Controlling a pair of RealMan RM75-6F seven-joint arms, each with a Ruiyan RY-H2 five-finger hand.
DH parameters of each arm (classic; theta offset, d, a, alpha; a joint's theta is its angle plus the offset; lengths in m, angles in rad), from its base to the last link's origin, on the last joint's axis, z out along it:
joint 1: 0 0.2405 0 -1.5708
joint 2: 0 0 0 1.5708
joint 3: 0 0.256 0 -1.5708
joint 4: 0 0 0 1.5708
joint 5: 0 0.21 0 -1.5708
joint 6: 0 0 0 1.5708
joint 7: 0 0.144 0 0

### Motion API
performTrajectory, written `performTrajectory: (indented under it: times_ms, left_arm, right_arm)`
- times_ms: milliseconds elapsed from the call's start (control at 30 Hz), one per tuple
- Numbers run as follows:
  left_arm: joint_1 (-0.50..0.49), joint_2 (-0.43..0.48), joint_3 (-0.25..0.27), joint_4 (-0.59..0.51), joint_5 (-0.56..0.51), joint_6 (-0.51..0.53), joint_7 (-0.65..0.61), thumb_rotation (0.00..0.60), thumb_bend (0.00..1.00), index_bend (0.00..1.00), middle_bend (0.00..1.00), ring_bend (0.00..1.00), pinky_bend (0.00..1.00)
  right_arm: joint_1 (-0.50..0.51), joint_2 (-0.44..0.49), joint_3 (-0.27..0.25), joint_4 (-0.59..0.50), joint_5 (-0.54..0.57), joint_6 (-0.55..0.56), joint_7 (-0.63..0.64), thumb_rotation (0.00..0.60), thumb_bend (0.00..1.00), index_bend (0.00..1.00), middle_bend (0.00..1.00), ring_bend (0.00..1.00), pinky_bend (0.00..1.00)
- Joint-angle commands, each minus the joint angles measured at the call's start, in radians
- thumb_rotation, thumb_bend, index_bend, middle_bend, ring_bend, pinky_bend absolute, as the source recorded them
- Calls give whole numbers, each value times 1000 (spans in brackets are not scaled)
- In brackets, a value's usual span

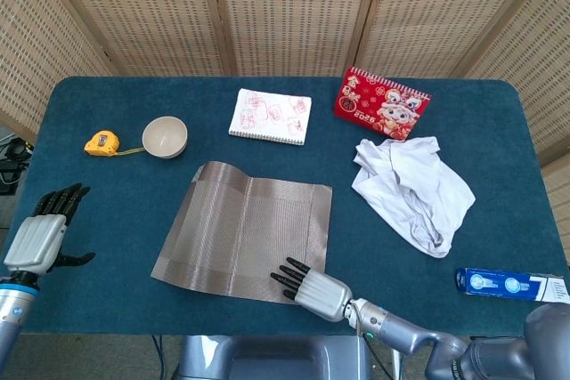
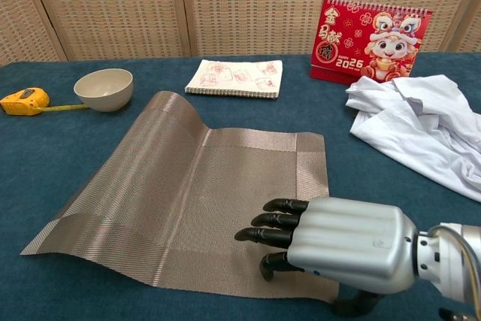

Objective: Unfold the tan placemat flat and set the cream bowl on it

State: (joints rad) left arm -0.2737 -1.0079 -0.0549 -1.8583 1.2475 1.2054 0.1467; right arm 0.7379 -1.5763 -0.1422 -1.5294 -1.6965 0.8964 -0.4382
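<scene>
Blue felt-like surface (image 1: 107, 211) carries the tan woven placemat (image 1: 240, 229), ribbed and mostly spread, its far left part humped up, with crumpled white cloth (image 1: 411, 189) to its right and the smooth round cream bowl (image 1: 165, 136) well apart near the far left beside a yellow tape measure (image 1: 101, 141). Right robot hand (image 2: 331, 244), silver shell with black fingers (image 2: 270, 237), lies palm down on the placemat's near right corner, fingers apart, holding nothing. Left robot hand (image 1: 40, 233) hovers at the left edge, fingers spread, empty.

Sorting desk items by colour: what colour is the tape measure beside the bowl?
Yellow. The tape measure shows best in the chest view, left of the cream bowl.
</scene>
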Motion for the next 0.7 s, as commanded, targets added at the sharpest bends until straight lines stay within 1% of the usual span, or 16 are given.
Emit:
performTrajectory:
  times_ms: [33,267,333,433,600,667,700]
  left_arm:
    - [0,0,0,1,0,0,1,600,0,0,0,0,0]
    - [-1,0,0,0,-1,-1,1,600,0,0,0,0,0]
    - [-1,0,0,-1,-1,-1,1,600,0,0,0,0,0]
    - [-1,-1,0,0,-2,-1,2,600,0,0,0,0,0]
    - [-2,-2,1,-1,-1,-2,5,600,0,0,0,0,0]
    - [-2,-2,1,-1,-1,-1,5,600,0,0,0,0,0]
    - [-3,-2,1,-1,-1,-2,4,600,0,0,0,0,0]
  right_arm:
    - [-1,-4,5,5,-5,7,8,600,388,312,0,0,0]
    - [-6,-4,20,15,-6,21,26,600,399,324,0,0,0]
    - [-7,-4,20,18,-7,21,27,600,432,337,0,0,0]
    - [-10,-5,21,22,-10,27,36,600,539,371,0,0,0]
    - [-12,-8,22,33,-21,33,45,600,680,421,0,0,0]
    - [-12,-10,22,37,-26,36,49,600,698,462,0,0,0]
    - [-12,-12,21,40,-31,39,54,600,700,500,0,0,0]
